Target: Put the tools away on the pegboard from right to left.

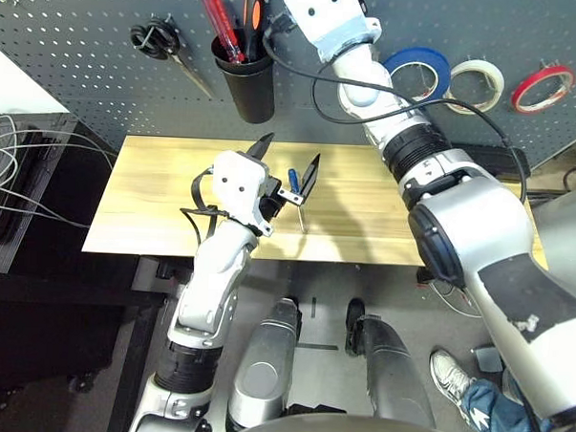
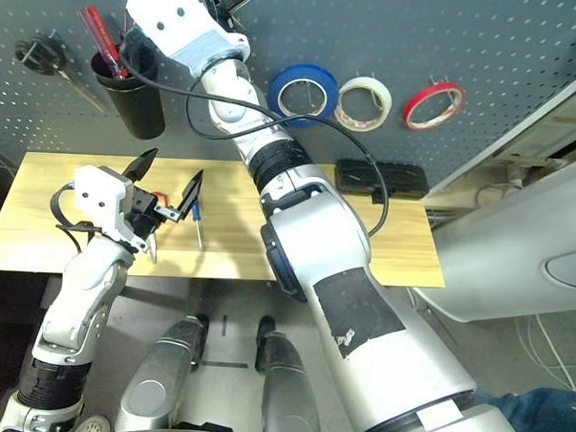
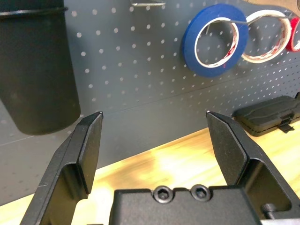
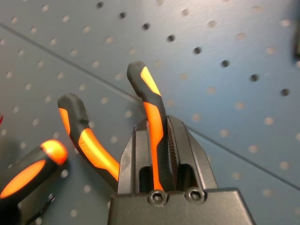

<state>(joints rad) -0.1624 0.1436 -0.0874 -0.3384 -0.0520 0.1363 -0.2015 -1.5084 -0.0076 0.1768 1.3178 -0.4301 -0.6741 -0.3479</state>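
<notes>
The pegboard (image 1: 85, 54) stands behind the wooden table (image 1: 154, 210). My right arm reaches up to the board's top. There my right gripper (image 4: 157, 124) is shut on one handle of the orange-and-black pliers (image 4: 150, 101), and the other handle (image 4: 86, 140) sticks out free beside it. The blue tape ring (image 1: 418, 73) hangs on a hook. A small blue-handled screwdriver (image 1: 292, 178) lies on the table. High above the table my left gripper (image 1: 293, 147) hovers open, with nothing between its fingers.
A black cup (image 1: 244, 75) on the board holds a red-handled tool (image 1: 220, 22) and an orange-and-black one (image 1: 253, 9). Black-handled scissors (image 1: 157, 40) hang at the left. White tape (image 1: 477, 86) and red tape (image 1: 542, 88) hang right of the blue ring. A black case (image 2: 380, 177) lies at the table's back.
</notes>
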